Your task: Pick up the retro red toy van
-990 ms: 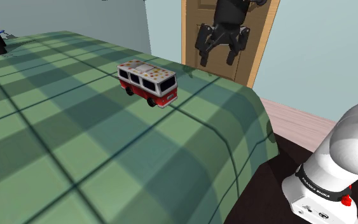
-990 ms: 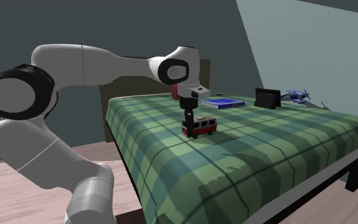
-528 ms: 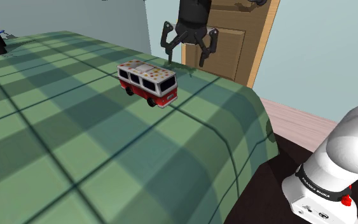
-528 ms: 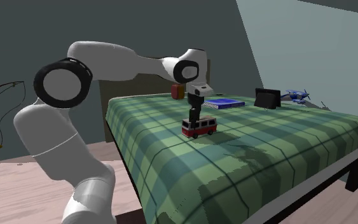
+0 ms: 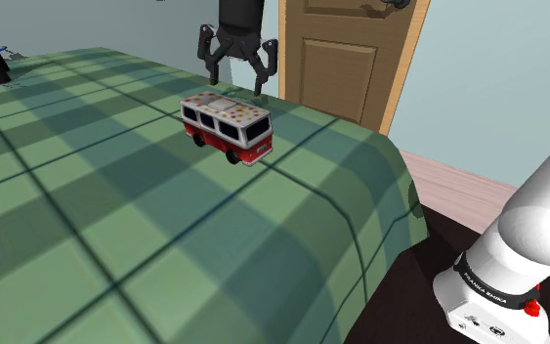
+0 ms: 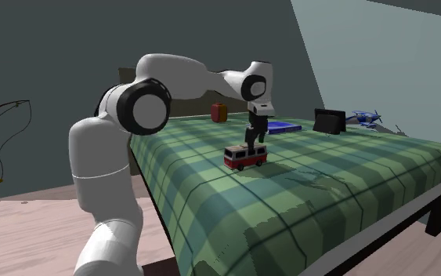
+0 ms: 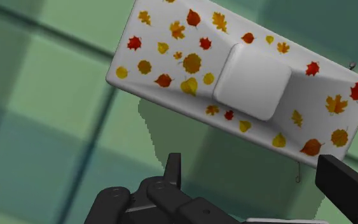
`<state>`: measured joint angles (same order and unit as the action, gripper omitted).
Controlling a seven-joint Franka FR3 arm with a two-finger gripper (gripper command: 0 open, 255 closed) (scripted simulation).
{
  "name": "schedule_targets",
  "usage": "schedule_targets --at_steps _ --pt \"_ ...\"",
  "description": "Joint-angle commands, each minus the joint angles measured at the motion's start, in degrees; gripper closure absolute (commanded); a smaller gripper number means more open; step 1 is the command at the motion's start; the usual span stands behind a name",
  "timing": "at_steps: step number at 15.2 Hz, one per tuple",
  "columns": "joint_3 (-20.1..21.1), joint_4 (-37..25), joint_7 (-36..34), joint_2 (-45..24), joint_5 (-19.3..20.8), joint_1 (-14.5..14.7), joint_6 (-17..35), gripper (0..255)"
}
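The white arm was shown standing upright from its base, bent at the elbow, with the forearm stretched level over the bed near one corner. The wrist was pointed straight down. The black gripper was held above the surface, its two fingers spread apart, clasping nothing.

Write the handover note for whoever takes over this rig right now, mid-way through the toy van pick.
Gripper: open, empty, hanging in the air, touching nothing.
Toy van: upright on its wheels on the green plaid blanket, near its corner, below the gripper and slightly off its line.
Done: nothing grasped or lifted.
Left: centre over the van, probably turn the wrist so the gripper spans its width, lower, close, lift.
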<state>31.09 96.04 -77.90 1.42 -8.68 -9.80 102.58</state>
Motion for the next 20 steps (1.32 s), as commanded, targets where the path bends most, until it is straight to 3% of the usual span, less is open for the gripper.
schedule_targets --at_steps 1,5,15,16,20 --pt "0.9 -4.8 -7.0 -5.0 2.4 0.6 0.1 0" --pt "0.5 -17.2 -19.1 -15.8 7.7 3.4 -1.9 0" --pt "0.1 -9.8 -18.1 -14.6 6.9 2.8 4.3 0" --pt "0.1 -9.9 -18.1 -14.7 6.9 2.8 4.3 255" --pt "0.2 -9.9 -18.1 -14.6 6.9 2.8 4.3 255"
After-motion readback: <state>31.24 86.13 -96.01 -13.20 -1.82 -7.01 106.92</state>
